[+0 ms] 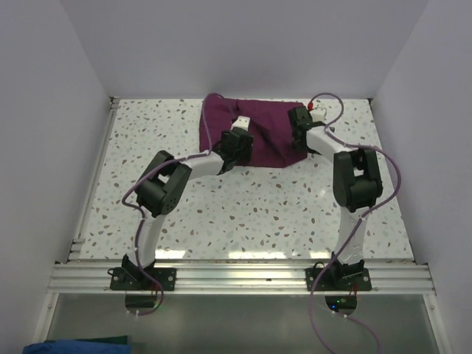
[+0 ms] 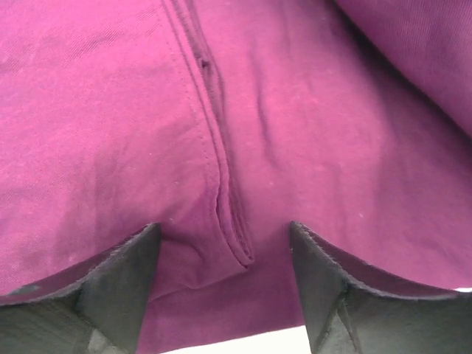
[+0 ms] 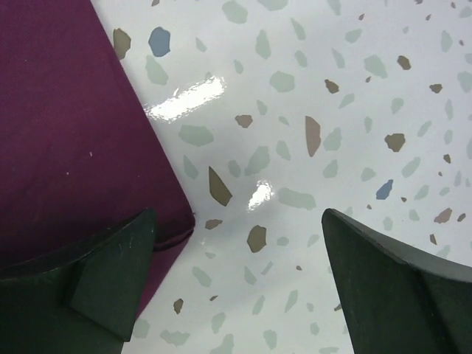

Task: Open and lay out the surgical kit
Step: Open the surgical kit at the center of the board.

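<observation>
The dark purple cloth wrap (image 1: 254, 133) lies folded shut at the back middle of the table. My left gripper (image 1: 240, 127) is open over its middle; in the left wrist view its jaws (image 2: 225, 243) straddle a folded hem flap of the wrap (image 2: 228, 199). My right gripper (image 1: 298, 118) is open at the wrap's right side. In the right wrist view it (image 3: 240, 221) hangs over bare table, its left finger (image 3: 110, 273) over the wrap's corner (image 3: 74, 147). The steel tray and the instruments are hidden.
The speckled white table (image 1: 243, 214) is walled by white panels at back and sides. An aluminium rail (image 1: 236, 276) holds both arm bases at the near edge. Purple cables loop beside each arm.
</observation>
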Action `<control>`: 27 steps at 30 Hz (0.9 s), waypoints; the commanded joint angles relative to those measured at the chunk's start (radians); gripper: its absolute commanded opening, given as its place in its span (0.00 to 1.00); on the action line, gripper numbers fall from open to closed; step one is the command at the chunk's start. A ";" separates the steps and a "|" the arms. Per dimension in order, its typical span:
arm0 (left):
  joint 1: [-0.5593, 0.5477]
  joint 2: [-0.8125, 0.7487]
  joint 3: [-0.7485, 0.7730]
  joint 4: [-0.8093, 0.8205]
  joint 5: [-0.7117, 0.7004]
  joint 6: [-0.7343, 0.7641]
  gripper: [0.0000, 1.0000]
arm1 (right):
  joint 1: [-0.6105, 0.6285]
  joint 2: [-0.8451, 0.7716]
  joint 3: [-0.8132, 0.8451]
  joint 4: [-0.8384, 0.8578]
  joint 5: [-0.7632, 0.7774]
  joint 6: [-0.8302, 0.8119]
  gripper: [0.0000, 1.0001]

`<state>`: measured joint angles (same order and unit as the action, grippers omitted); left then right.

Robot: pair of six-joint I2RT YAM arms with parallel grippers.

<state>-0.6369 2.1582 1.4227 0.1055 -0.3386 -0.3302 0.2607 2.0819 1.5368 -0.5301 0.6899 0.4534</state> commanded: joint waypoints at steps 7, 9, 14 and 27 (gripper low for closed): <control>0.005 0.045 0.076 -0.104 -0.100 -0.016 0.00 | -0.003 -0.166 0.014 0.088 -0.102 0.015 0.98; 0.005 0.028 0.076 -0.139 -0.118 -0.024 0.00 | -0.003 -0.155 0.035 0.108 -0.150 0.008 0.98; 0.006 -0.069 0.073 -0.161 -0.139 -0.033 0.00 | 0.012 -0.129 0.100 0.173 -0.371 -0.024 0.98; 0.069 -0.172 0.031 -0.132 -0.005 -0.055 0.13 | 0.069 0.081 0.350 0.125 -0.492 -0.078 0.98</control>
<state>-0.5846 1.9968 1.4574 -0.0334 -0.3920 -0.3668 0.3317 2.1399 1.8374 -0.3969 0.2409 0.3958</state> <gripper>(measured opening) 0.131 0.985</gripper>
